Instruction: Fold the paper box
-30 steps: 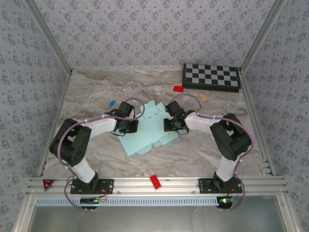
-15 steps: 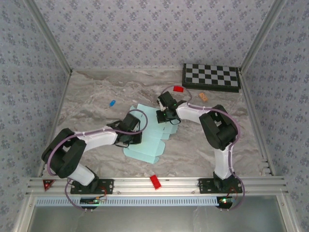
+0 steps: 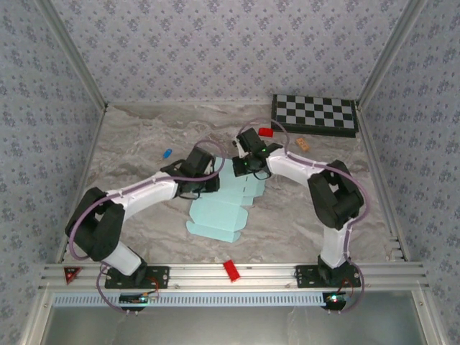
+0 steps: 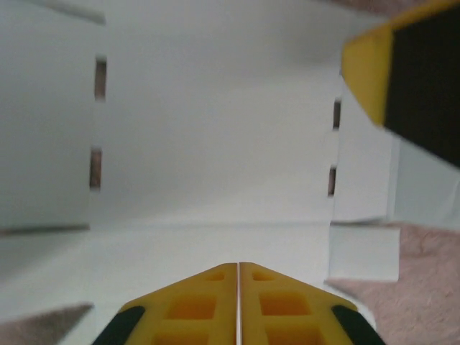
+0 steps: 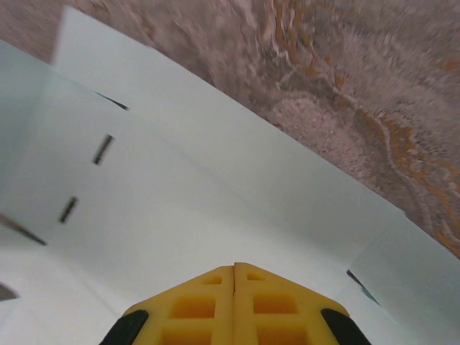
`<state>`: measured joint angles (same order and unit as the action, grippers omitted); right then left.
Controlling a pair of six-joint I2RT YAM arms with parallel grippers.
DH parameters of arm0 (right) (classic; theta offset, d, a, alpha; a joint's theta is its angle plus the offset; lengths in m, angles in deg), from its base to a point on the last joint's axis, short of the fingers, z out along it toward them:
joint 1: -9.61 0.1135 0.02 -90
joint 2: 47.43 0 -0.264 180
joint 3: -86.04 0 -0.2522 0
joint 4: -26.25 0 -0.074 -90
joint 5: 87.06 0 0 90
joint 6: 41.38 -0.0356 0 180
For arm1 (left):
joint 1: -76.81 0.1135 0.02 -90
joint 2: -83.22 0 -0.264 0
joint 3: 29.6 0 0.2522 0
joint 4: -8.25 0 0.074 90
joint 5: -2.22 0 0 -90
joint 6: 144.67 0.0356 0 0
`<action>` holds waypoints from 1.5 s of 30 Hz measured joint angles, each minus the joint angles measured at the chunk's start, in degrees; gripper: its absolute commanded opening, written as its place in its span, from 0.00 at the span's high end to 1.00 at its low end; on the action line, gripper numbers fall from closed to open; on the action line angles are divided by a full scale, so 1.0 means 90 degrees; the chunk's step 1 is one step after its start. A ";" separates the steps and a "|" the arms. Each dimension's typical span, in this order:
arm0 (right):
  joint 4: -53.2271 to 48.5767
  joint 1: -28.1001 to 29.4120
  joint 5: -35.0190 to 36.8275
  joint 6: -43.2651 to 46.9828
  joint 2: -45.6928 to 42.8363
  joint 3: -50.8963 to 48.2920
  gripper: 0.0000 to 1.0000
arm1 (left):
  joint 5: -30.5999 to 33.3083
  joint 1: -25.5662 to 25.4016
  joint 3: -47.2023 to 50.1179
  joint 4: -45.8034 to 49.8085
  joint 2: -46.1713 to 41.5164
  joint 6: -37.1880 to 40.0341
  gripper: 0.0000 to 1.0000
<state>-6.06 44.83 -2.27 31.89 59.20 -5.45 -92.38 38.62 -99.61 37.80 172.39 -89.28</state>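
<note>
Since a second ago both arms have swung away from the near edge, and the paper box (image 3: 219,215) has turned under them. It now lies as a narrower strip running from the near middle of the table (image 3: 144,136) toward the far side.

Starting at the left, we see a small blue piece (image 3: 167,153) on the marble, well clear of the card. Next comes the left gripper (image 4: 237,267), reaching in over the left part of the sheet. In its wrist view its yellow fingers (image 4: 194,305) stand pressed tip to tip with only a hairline seam between them, low over the pale card. We cannot tell whether any card is nipped in that seam. Slots cut in the sheet show on either side there.

The card sits between the two grippers in the middle of the table. At its far end the right gripper (image 5: 234,267) comes in from the right, its fingers closed together too, over a panel whose edge borders bare marble. Farther right lie a red piece (image 3: 266,131), an orange piece (image 3: 302,144) and, in the far right corner, the checkerboard (image 3: 314,115).
</note>
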 measured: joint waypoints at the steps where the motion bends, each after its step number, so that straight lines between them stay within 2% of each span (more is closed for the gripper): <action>1: 0.0036 0.0000 -0.0002 -0.0041 -0.0124 -0.0070 0.99 | 0.0000 0.0068 -0.0121 0.0034 0.0066 0.0036 0.85; 5: 0.0384 0.0010 -0.0044 -0.0318 -0.0517 -0.0605 0.99 | 0.0000 0.0415 -0.0746 0.0243 0.0551 0.0301 0.80; 8: 0.0544 0.0036 -0.0090 -0.0551 -0.0549 -0.1042 1.00 | 0.0000 0.0634 -0.1098 0.0350 0.0933 0.0486 0.72; 10: 0.0593 0.0066 -0.0109 -0.0692 -0.0542 -0.1270 1.00 | 0.0002 0.0758 -0.1331 0.0435 0.1180 0.0610 0.71; 18: 0.0894 0.0168 -0.0187 -0.0986 -0.0335 -0.1498 1.00 | 0.0017 0.1178 -0.2013 0.0629 0.1838 0.0894 0.59; 27: 0.0964 0.0175 -0.0180 -0.1035 -0.0078 -0.1503 1.00 | -0.0007 0.1428 -0.2596 0.0775 0.2433 0.1039 0.58; 45: 0.1013 0.0187 -0.0160 -0.1044 -0.0061 -0.1503 1.00 | 0.0000 0.1443 -0.2953 0.0981 0.3060 0.1205 0.51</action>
<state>3.06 46.51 -3.71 22.49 58.65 -18.98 -92.38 51.60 -126.19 46.63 199.93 -78.44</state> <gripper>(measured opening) 0.051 0.474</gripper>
